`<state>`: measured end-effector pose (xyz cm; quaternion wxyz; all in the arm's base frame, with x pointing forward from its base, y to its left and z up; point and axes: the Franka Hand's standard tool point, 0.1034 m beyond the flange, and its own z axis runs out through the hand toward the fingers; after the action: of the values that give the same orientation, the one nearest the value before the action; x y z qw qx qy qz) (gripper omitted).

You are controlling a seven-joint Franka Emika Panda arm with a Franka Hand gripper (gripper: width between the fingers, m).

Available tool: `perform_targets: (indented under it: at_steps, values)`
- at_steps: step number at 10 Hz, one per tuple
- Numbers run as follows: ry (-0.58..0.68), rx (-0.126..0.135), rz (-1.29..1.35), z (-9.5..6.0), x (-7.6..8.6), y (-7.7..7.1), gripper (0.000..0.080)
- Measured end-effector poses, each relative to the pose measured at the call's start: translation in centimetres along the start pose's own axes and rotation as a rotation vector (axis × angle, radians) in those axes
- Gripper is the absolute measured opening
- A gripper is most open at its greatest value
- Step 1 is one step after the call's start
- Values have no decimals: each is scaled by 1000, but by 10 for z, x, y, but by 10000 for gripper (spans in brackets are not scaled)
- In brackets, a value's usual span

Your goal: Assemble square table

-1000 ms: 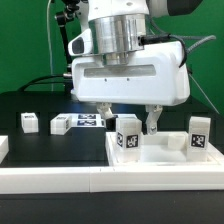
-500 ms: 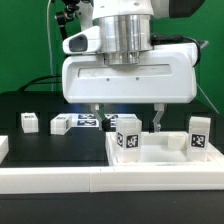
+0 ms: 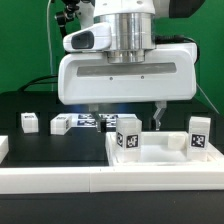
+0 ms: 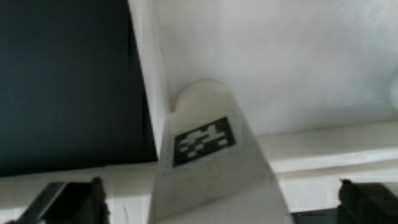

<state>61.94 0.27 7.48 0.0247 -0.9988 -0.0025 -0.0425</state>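
Black tabletop under a green backdrop filled the exterior view, with the long white border bar (image 3: 50, 182) along the bottom edge. We judged the step in hand to be the reach for a leg. The gripper (image 3: 127, 116) hovered over the upright leg (image 3: 127, 136) just right of centre, its jaws spread wide, one finger on each side and holding nothing. That leg stood at the left end of the square tabletop slab (image 3: 160, 160), which lay in the lower right. A second leg (image 3: 198, 135) stood at the slab's right end, and a loose leg (image 3: 30, 122) sat at mid-left, near the marker board (image 3: 90, 121).

In the wrist view the same leg showed between the dark fingertips (image 4: 71, 203), apart from both.

We thought the next move called for a squeeze on the leg's flat sides at that height.

We could read no brand or writing, only black-and-white square tags (image 4: 203, 141).
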Motion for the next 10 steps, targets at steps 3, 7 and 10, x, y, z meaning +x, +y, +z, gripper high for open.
perform_targets:
  at_steps: [3,7,10]
  values:
    - [0,-1,-170,0,0,3,649]
    - [0,0,-143,0,0,4,381]
    - [1,0,-22,0,0,4,290]
